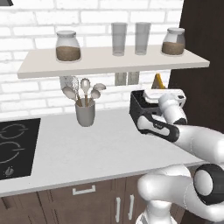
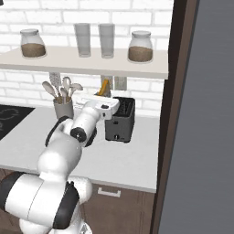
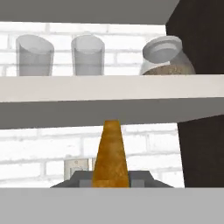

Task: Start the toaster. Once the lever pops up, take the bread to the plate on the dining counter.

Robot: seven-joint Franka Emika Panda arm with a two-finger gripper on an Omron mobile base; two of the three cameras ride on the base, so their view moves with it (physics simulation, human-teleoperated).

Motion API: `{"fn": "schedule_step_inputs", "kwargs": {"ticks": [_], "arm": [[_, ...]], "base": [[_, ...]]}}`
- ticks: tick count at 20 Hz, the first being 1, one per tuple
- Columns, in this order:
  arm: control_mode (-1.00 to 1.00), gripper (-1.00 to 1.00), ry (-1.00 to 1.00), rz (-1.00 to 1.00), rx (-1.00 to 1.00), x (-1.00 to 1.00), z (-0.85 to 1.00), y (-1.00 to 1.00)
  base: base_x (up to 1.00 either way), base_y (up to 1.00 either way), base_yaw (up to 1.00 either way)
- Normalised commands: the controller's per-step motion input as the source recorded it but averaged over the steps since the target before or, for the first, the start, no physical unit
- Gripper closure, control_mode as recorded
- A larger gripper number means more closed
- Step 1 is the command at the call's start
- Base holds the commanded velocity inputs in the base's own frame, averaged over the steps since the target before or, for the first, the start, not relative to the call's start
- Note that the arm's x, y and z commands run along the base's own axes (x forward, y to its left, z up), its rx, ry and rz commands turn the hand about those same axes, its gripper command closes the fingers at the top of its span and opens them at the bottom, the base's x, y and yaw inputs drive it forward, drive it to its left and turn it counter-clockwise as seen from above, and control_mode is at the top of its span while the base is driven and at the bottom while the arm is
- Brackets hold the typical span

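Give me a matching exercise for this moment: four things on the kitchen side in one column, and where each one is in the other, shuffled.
Things:
1. toaster
2. bread
3. utensil holder
4. two empty glasses

Places:
A. on the shelf, between the two jars
B. on the worktop, by the dark panel at its right end
C. on the worktop under the shelf, between cooktop and toaster
D. between the gripper's fingers

Pairs: 1-B, 2-D, 3-C, 4-A
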Motion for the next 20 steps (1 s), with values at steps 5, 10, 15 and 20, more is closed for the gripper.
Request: {"fn": "schedule_step_inputs", "kwargs": {"ticks": [5, 10, 15, 20], "arm": [[-1.0, 1.0, 0.21, -0.01, -0.28, -0.41, 0.71, 0.02], [-1.0, 1.0, 0.46, 0.0, -0.3, -0.39, 0.64, 0.0], [-1.0, 1.0, 0.43, 0.0, -0.27, -0.41, 0.07, 0.0], [-1.0, 1.0, 0.43, 0.0, -0.2, -0.31, 0.02, -0.05]], "base": [[0.0, 0.0, 0.0], [0.0, 0.0, 0.0], [0.0, 0.0, 0.0], [0.0, 0.0, 0.0]]}}
